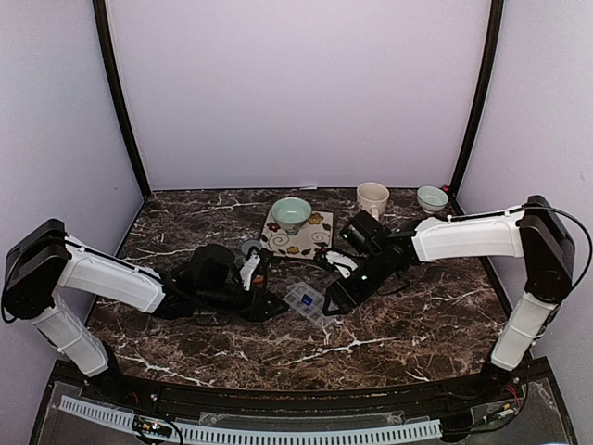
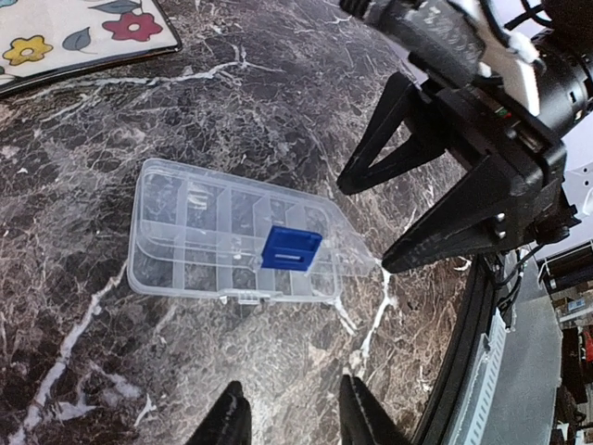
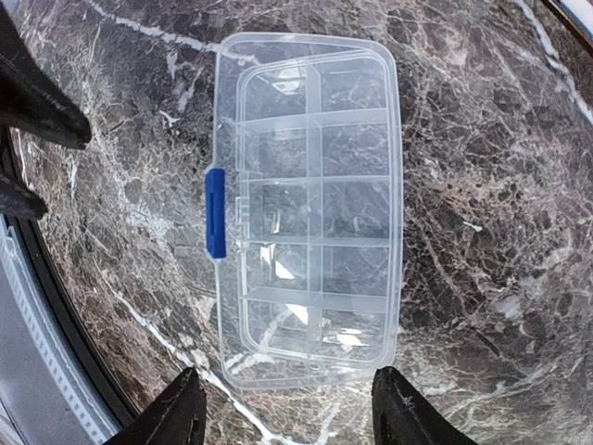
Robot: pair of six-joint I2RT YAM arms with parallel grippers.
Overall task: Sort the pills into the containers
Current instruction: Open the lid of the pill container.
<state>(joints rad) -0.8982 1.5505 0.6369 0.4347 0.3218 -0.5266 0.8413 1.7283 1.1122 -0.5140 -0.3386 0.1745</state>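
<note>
The clear pill box (image 1: pixel 304 298) lies flat on the marble between my two grippers, its lid partly raised and a blue latch (image 2: pixel 291 248) on its long side. Its containers (image 3: pixel 315 213) show through the lid in two rows. I cannot make out any pills. My left gripper (image 2: pixel 292 422) is open and empty, a short way off the box's latch side. My right gripper (image 3: pixel 287 417) is open, its fingertips either side of the box's short end, just clear of it. Each wrist view shows the other gripper too: the right gripper (image 2: pixel 366 225) and the left gripper (image 3: pixel 65 171).
A floral mat (image 1: pixel 313 239) carrying a green bowl (image 1: pixel 292 213) lies behind the box. A cream mug (image 1: pixel 372 197) and a small bowl (image 1: pixel 432 197) stand at the back right. A small grey round thing (image 1: pixel 250 247) sits beside the mat. The table's front edge (image 2: pixel 482 343) is close.
</note>
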